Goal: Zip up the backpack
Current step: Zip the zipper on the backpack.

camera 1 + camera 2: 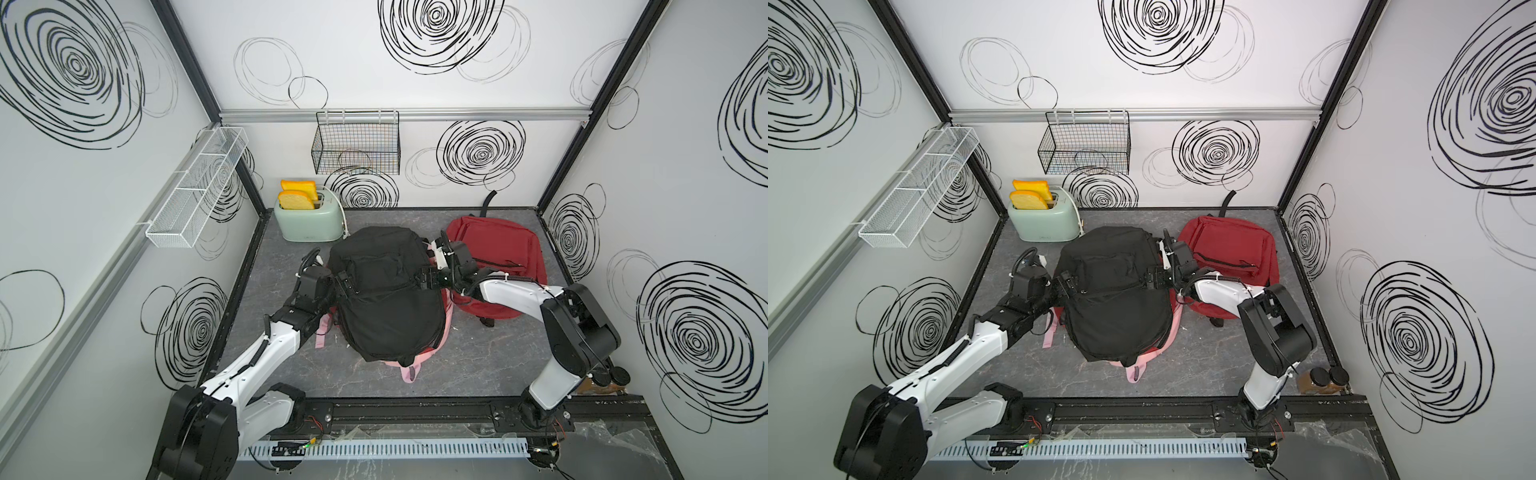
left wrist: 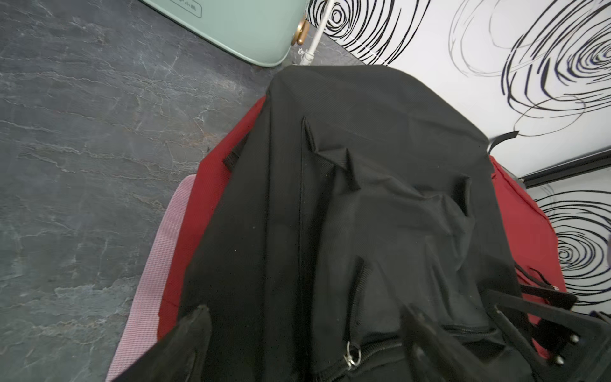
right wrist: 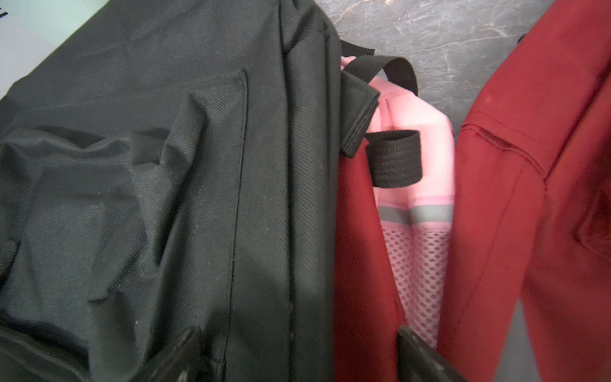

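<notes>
A black backpack (image 1: 388,291) lies in the middle of the floor, on top of a pink and red bag (image 1: 409,365). A zipper line (image 1: 386,286) runs across its width. My left gripper (image 1: 343,286) is at its left edge, open; in the left wrist view its jaws (image 2: 307,344) straddle black fabric, with a metal zipper pull ring (image 2: 352,355) just inside one finger. My right gripper (image 1: 426,278) is at the right edge, also open; in the right wrist view it (image 3: 299,357) spans the black side panel and the red fabric beside it.
A second red backpack (image 1: 498,249) lies right behind the right arm. A mint toaster (image 1: 309,224) with toast stands at the back left. A black wire basket (image 1: 357,143) and a white mesh shelf (image 1: 195,191) hang on the walls. Two dark-lidded jars (image 1: 1325,378) stand at the front right.
</notes>
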You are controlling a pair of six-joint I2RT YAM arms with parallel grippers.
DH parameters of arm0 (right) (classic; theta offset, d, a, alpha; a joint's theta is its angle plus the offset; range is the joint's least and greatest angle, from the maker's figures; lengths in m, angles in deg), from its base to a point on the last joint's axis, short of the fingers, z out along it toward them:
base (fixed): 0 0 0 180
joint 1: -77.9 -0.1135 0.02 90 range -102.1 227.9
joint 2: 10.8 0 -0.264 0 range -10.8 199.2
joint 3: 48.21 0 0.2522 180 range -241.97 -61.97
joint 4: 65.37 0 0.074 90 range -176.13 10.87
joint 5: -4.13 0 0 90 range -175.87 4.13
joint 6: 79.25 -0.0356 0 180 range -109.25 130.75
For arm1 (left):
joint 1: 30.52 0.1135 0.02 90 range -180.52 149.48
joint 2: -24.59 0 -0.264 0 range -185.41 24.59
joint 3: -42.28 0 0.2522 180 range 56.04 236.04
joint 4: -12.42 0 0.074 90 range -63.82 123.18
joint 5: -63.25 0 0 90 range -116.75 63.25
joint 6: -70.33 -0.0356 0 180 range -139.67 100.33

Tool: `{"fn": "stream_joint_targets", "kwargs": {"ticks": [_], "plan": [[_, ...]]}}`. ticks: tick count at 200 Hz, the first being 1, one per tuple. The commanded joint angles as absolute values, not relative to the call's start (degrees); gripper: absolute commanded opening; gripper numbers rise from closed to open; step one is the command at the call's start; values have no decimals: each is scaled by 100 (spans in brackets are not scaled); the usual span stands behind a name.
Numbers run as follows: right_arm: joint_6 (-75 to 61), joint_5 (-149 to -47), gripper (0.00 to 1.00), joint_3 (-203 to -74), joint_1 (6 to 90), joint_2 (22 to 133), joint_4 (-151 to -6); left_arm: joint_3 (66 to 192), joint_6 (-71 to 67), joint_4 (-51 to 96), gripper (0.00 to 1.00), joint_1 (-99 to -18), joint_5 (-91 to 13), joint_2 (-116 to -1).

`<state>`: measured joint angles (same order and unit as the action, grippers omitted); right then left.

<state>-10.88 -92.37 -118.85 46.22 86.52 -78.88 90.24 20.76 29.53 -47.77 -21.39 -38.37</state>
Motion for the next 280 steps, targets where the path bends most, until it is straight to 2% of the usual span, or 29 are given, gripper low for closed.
{"fn": "stream_joint_targets", "kwargs": {"ticks": [1, 54, 134, 218, 237, 256, 280], "plan": [[-1088, -9211, 94, -11924, 4635, 8690, -8063, 9080, 1963, 3013, 93, -4807, -1780, -3910], [-1096, -9248, 94, -12007, 4632, 8757, -8105, 8971, 1918, 2851, 94, -4802, -2103, -4156], [-1140, -9264, 94, -12046, 4590, 8685, -8161, 8688, 1887, 3340, 96, -4827, -1494, -3705], [-1127, -9315, 94, -12015, 4577, 8691, -8137, 7908, 2302, 1362, 96, -4427, -3490, -4185], [-1131, -9354, 94, -12040, 4576, 8736, -8124, 7900, 2312, 1263, 88, -4409, -3690, -4160], [-1131, -9382, 94, -12086, 4580, 8761, -8146, 7890, 2327, 1212, 71, -4370, -3877, -4067], [-1149, -9422, 93, -12123, 4579, 8797, -8131, 7818, 2348, 1096, 38, -4339, -4035, -3908]]}}
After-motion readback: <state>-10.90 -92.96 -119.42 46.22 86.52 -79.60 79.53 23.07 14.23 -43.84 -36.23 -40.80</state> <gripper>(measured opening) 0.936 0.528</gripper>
